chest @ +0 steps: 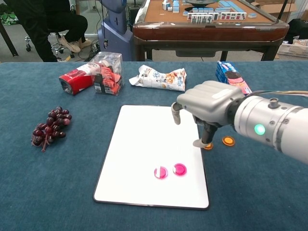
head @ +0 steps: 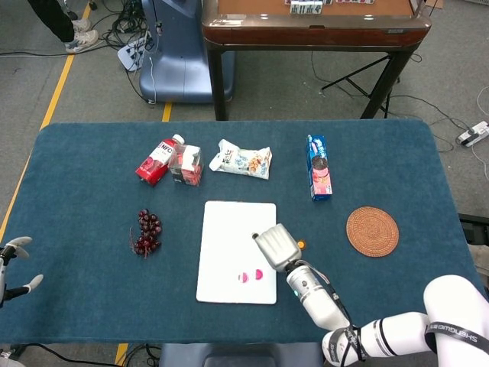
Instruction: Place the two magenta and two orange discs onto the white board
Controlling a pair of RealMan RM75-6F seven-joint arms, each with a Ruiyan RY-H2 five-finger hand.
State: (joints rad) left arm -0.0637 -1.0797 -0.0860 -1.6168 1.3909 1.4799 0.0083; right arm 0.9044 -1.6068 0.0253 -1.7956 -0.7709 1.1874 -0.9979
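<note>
My right hand [chest: 208, 107] hangs over the right edge of the white board [chest: 139, 144], its fingers apart and nothing in them, with one fingertip [chest: 198, 142] low beside the nearer orange disc [chest: 208, 146]. That disc is half hidden beneath the hand, so I cannot tell whether the fingertip touches it. The second orange disc [chest: 228, 141] lies on the blue cloth just beyond, on the side away from the board. Both magenta discs [chest: 170, 171] rest side by side on the board, below and inboard of the hand. My left hand [head: 14, 264] waits at the left table edge, fingers apart, holding nothing. As I judge it, the risks are these: a flat disc on soft cloth may skate away from a pressing fingertip, and a careless sweep back across the board could knock the placed magenta pair.
</note>
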